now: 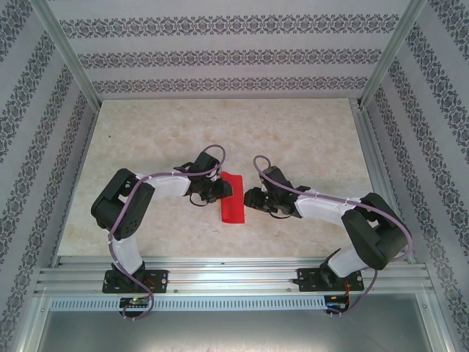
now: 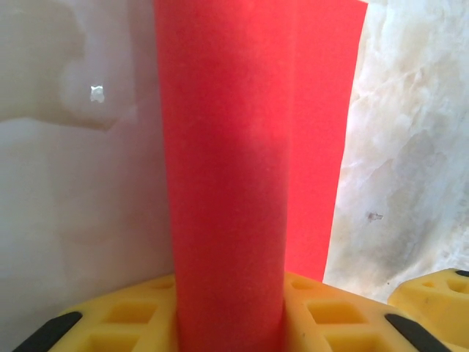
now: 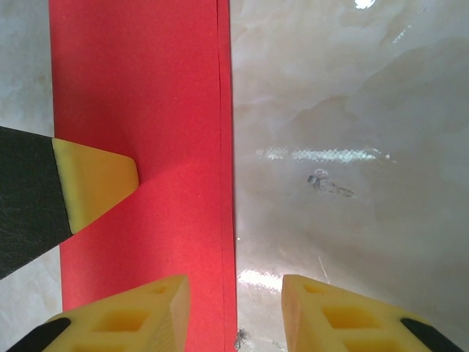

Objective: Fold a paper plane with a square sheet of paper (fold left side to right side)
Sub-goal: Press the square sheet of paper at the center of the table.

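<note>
Nearest the lens, left wrist view: the left gripper (image 2: 229, 284), with yellow moulded fingers (image 2: 124, 315) backed in black, has its fingertips set part-way apart. A curved band of the thin, bright red square sheet of paper (image 2: 223, 161) rises between them and fills the gap. I cannot tell whether the fingers pinch this band or merely stand on either side of it. Behind the band and to its right, more of the red sheet lies flat on the pale marbled table (image 2: 396, 147).

Top view: the sheet is folded into a narrow red strip. Its long axis runs away from the near edge, and it lies on the table about mid-width. The left gripper touches its left long side. The right gripper (image 1: 254, 198) sits just beside its right long side.

Right wrist view: one yellow-tipped finger of the left gripper enters from the left, its tip on the red face. The top layer's edge runs just inside the strip's right edge, nearly flush. The right gripper is released, with its fingers apart. One finger hangs over the red paper and the other over bare table. The strip's right edge lies in the gap, and nothing is clasped.
</note>
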Robot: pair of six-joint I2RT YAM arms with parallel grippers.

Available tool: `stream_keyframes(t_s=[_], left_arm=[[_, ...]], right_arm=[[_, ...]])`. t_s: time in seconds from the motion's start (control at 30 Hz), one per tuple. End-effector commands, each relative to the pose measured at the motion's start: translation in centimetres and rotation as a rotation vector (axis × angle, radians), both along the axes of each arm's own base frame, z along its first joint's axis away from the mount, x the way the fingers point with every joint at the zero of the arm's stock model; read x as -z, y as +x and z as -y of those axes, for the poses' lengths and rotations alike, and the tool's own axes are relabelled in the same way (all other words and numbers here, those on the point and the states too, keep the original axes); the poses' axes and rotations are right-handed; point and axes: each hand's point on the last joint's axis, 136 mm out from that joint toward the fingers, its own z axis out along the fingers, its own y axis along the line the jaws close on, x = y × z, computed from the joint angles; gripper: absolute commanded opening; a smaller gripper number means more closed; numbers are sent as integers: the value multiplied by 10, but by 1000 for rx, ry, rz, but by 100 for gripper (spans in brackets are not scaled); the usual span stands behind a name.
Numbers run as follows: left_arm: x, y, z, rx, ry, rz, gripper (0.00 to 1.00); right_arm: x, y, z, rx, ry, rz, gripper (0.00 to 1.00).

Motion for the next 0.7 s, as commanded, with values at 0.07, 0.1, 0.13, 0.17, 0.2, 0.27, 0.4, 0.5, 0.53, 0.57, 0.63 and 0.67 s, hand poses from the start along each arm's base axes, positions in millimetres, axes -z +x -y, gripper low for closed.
stream_keyframes(t_s=[0.07,0.1,0.13,0.17,0.2,0.27,0.4,0.5,0.53,0.57,0.63,0.67], left_arm=[[23,-18,-12,-39,60,-69,31],[22,-17,-12,-43,56,-69,32],[22,-18,-13,-46,55,-69,32],[20,-18,-13,-46,55,-65,32],[19,-17,-13,-48,53,-62,32],[17,-18,-14,-50,55,-60,34],[13,-19,-15,-48,54,-57,35],[10,-20,-14,-43,55,-55,35],[9,-19,-14,-41,56,-54,35],[8,-19,-15,-39,61,-54,35],[7,-20,-16,-34,71,-54,35],[5,-19,-17,-33,75,-51,35]], right_arm=[[-8,5,-14,-21,32,25,38],[-8,5,-14,-23,32,25,38],[-8,5,-14,-20,33,25,38],[-8,5,-15,-22,34,25,38],[-9,4,-15,-24,35,27,38],[-9,5,-15,-23,35,27,38],[-10,4,-16,-24,36,30,38],[-9,3,-16,-26,35,27,38],[-9,3,-16,-24,34,28,38],[-9,3,-16,-24,34,28,38],[-8,3,-15,-24,31,27,38],[-9,3,-15,-23,32,28,38]])
